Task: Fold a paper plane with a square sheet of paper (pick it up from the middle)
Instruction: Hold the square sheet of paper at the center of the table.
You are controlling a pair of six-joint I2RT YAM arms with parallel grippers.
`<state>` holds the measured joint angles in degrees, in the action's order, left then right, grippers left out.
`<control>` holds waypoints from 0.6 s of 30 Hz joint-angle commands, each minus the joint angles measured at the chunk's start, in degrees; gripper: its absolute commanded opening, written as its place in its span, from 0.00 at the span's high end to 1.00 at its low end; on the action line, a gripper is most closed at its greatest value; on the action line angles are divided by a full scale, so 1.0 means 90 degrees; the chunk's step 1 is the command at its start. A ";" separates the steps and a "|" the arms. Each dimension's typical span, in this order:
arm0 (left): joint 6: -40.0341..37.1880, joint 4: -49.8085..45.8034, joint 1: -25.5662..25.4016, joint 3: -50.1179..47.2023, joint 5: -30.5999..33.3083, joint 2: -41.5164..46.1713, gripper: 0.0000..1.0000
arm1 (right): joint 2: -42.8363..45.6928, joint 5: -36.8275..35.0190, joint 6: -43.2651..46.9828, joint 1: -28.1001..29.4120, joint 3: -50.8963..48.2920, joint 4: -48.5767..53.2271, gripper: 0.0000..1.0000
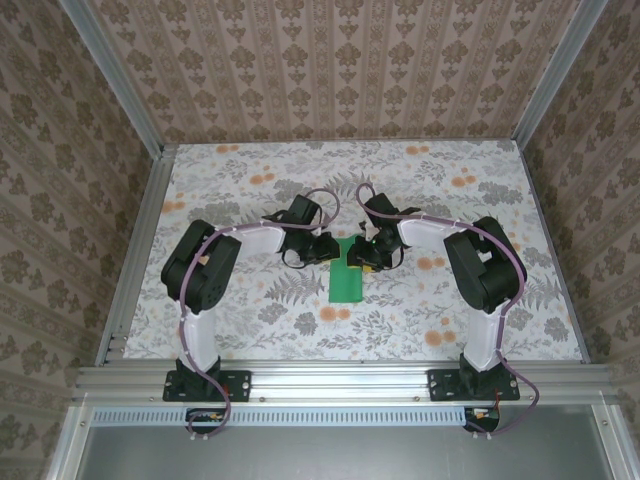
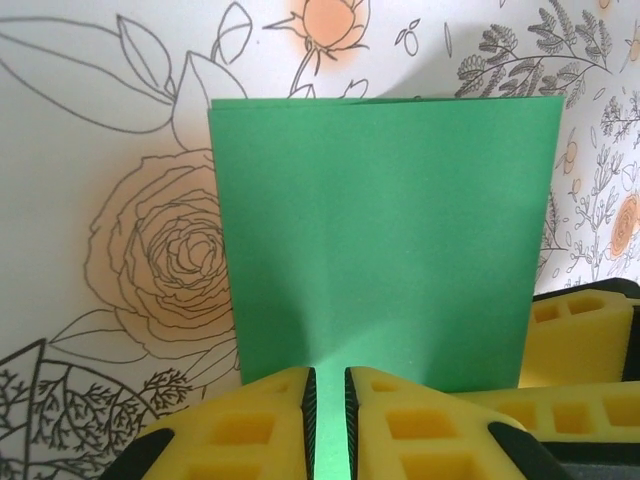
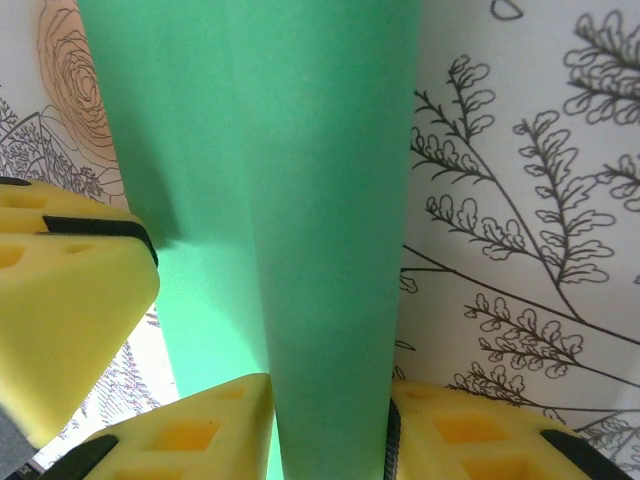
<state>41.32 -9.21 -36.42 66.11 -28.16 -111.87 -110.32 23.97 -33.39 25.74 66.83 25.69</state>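
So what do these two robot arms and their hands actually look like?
Both the left arm and the right arm have white lower segments, bulky black joints and black bases, with a thin purple cable looping along each. The left hand and the right hand each end in two chunky yellow foam fingers with square hollows and black trim.

No readable text, label, brand or number anywhere
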 commanded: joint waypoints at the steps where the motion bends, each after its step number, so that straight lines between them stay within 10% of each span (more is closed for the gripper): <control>1: -0.0176 -0.0378 -0.0054 0.0181 0.0077 -0.0185 0.82 | -0.0538 -0.0566 -0.0078 -0.0017 -0.0139 0.0119 0.65; 18: -0.0216 -0.1025 -0.0054 0.0185 0.0463 -0.0498 0.87 | 0.0241 -0.0262 -0.0100 -0.0017 -0.0176 -0.0127 0.58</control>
<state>40.71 -13.21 -36.40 67.92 -27.00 -113.45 -109.47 24.38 -33.56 25.76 66.81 25.43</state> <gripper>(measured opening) 0.136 0.414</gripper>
